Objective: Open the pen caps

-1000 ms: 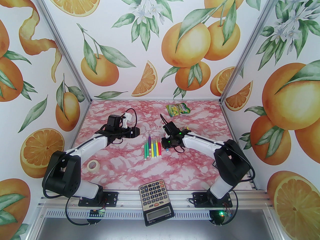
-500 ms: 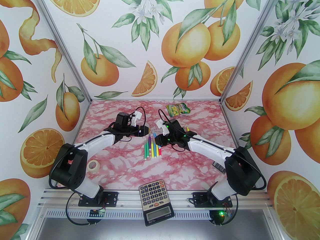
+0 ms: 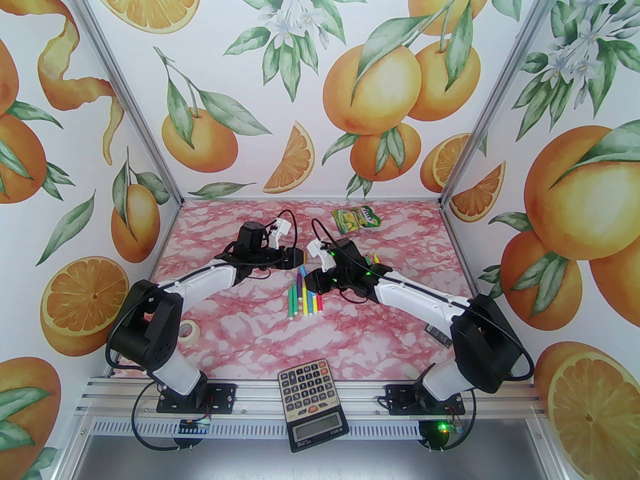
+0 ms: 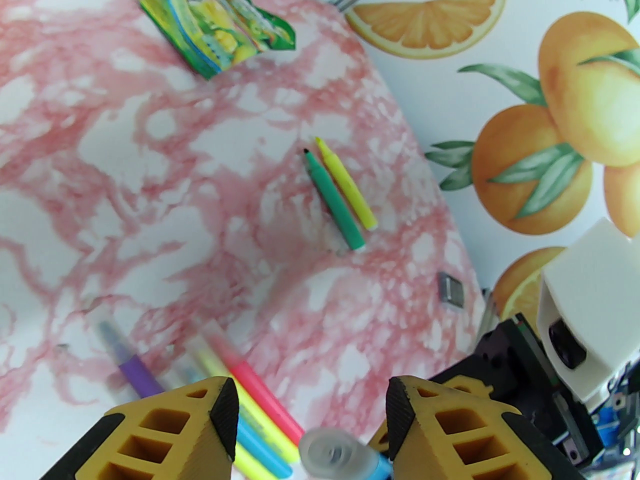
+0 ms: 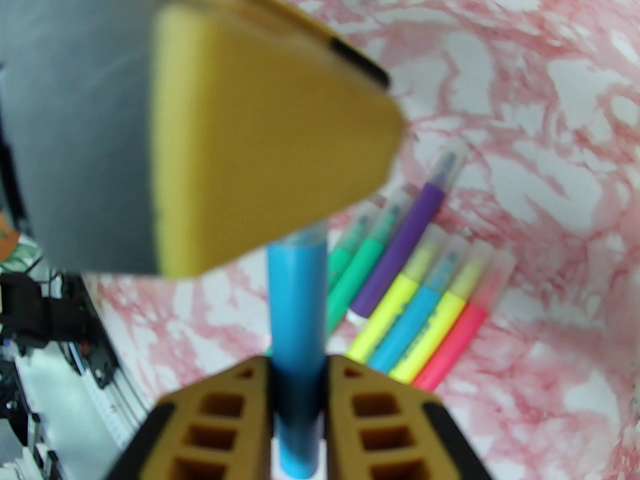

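Pens are spread over the pink-marbled table (image 3: pixel 380 338). The right gripper (image 5: pixel 296 368) has its jaws clenched on a blue pen (image 5: pixel 295 293) at the bottom of the right wrist view, and the barrel rises straight up the frame from between them. In the top view this gripper (image 3: pixel 310 283) sits just right of centre, with the blue pen (image 3: pixel 303 271) angled up and to the left out of it.

The left gripper (image 4: pixel 311 413) faces it from the left with its jaws released and wide apart. At the bottom edge of the left wrist view, the pen's clear cap (image 4: pixel 332 453) lies end-on in the gap between them, touching neither finger. In the top view the left gripper (image 3: pixel 299 257) is just above the pen's upper end.

Below the two grippers a row of pens (image 3: pixel 305 300) lies side by side on the table. The right wrist view shows two green, one purple, a yellow, a blue, another yellow and a pink, each with a translucent cap (image 5: pixel 452 160) on its upper end.

Apart from the row, a green pen (image 4: pixel 334 200) and a yellow pen (image 4: pixel 346 183) lie touching each other, bare tips showing.

A snack packet (image 3: pixel 356 219) lies near the back wall. A tape roll (image 3: pixel 189 329) is at lower left, and a calculator (image 3: pixel 312 403) overhangs the table's bottom edge.
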Robot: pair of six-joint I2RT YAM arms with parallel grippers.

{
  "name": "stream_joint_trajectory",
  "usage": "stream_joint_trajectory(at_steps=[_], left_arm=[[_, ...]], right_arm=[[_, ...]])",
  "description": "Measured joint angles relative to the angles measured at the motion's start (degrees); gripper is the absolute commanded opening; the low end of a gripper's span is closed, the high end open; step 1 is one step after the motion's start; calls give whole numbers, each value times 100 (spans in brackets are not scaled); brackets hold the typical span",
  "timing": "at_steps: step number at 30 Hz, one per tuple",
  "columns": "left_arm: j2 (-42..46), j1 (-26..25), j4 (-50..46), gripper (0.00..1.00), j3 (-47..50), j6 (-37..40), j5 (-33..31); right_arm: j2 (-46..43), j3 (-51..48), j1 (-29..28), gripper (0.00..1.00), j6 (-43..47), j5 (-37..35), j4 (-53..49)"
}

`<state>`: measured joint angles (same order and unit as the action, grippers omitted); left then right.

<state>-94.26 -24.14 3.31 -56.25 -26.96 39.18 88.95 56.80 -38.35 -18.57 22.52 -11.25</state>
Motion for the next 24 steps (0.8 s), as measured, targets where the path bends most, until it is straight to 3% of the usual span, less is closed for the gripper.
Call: stream_joint_trajectory(at_steps=[10,14,18,24], left_arm=[[-39,-44,125,17,-70,-186,240],[-39,-92,157,7,-133,-264,334],[-59,-90,164,2,-140,-297,330],[-146,-90,205,0,-173,-442,389]], right_arm=[[-20,-72,0,21,-2,-2,107],[-17,-90,-4,28,9,-24,127],[-17,-114,-4,33,4,-28,236],[11,-179,-4,34,-7,-44,514]])
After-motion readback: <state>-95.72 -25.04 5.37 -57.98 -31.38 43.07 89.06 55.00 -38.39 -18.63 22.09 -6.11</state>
